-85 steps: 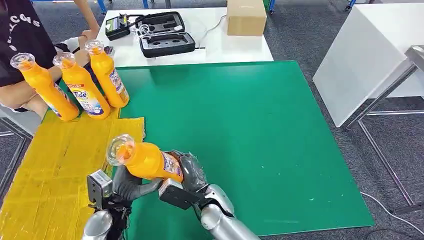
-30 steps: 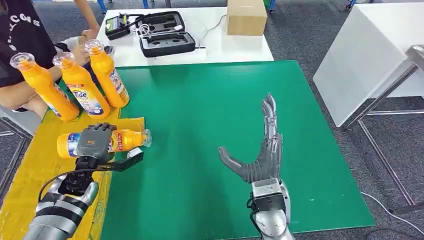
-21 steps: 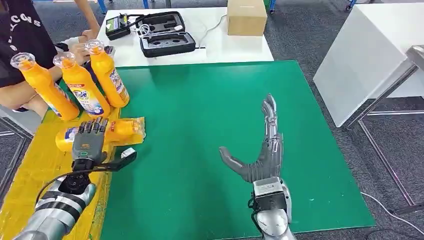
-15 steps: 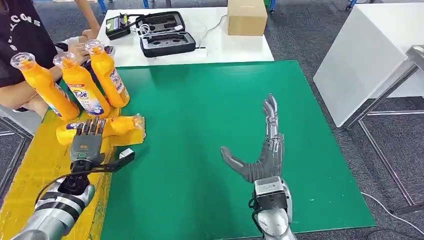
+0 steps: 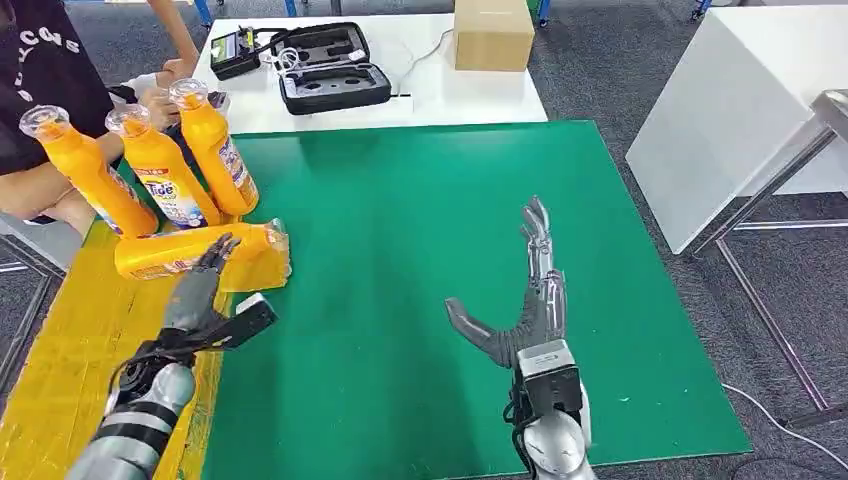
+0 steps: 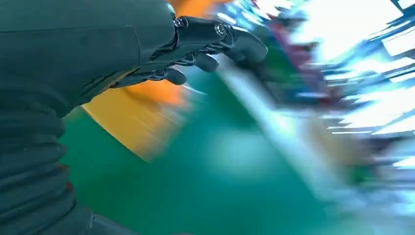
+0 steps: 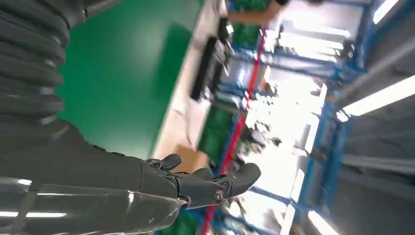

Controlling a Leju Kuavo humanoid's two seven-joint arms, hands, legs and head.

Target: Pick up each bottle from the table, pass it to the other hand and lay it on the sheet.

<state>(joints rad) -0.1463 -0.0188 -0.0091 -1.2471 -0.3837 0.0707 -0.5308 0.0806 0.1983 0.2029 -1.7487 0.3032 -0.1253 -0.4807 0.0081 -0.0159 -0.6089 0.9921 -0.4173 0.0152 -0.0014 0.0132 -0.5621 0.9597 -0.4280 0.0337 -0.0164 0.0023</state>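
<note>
An orange bottle [image 5: 190,250] lies on its side at the far end of the yellow sheet [image 5: 70,350], cap toward the green mat. My left hand [image 5: 200,290] is open just in front of it, fingertips close to the bottle, holding nothing; in the blurred left wrist view its fingers [image 6: 210,44] are spread over an orange patch. Three more orange bottles [image 5: 160,180] stand upright beyond the sheet at the far left. My right hand [image 5: 530,300] is open and held upright over the green mat [image 5: 470,200], empty.
A person [image 5: 50,110] sits at the far left, behind the standing bottles. On the white table beyond the mat are an open black case [image 5: 325,65] and a cardboard box [image 5: 492,35]. A white table [image 5: 740,100] stands to the right.
The bottle passed from my right hand to my left, which laid it on the sheet and let go. My left hand has drawn back and turned. My right hand rose and moved off to the right.
</note>
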